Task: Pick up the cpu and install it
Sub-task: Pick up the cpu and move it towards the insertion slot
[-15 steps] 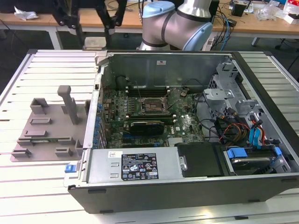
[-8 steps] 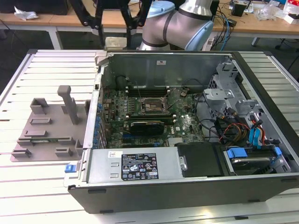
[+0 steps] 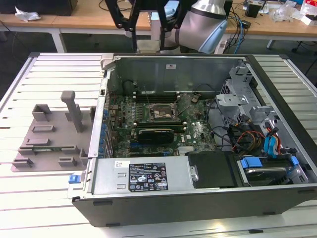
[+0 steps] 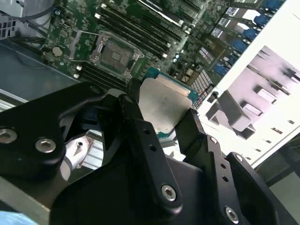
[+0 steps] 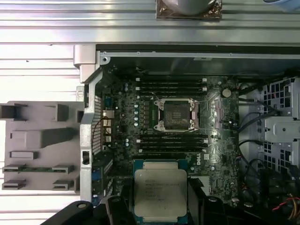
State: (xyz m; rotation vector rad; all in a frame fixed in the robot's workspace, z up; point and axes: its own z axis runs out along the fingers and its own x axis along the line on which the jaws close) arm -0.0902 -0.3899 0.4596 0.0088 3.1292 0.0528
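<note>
My gripper (image 5: 160,206) pinches the cpu (image 5: 160,190) by its edges, the open socket (image 3: 161,113) at six o'clock from it in the exterior view; landing skewed could bend pins.

The opened computer case (image 3: 173,206) is lying on its side on the surface (image 3: 49,198), with a parts fixture (image 3: 49,134) sitting just beside it at the exterior view's left. Inside, the motherboard (image 3: 198,134) is lying flat on the case floor, its socket (image 3: 162,113) sitting near the middle between rows of memory slots (image 5: 173,86). The power supply (image 3: 143,174) is lining the near wall, and the drive cage (image 3: 270,166) is occupying the exterior view's right. In the first wrist view, the tool (image 5: 160,205) is gripping the cpu (image 5: 160,187) by two opposite edges, holding it above the board, apart from the socket.
</note>
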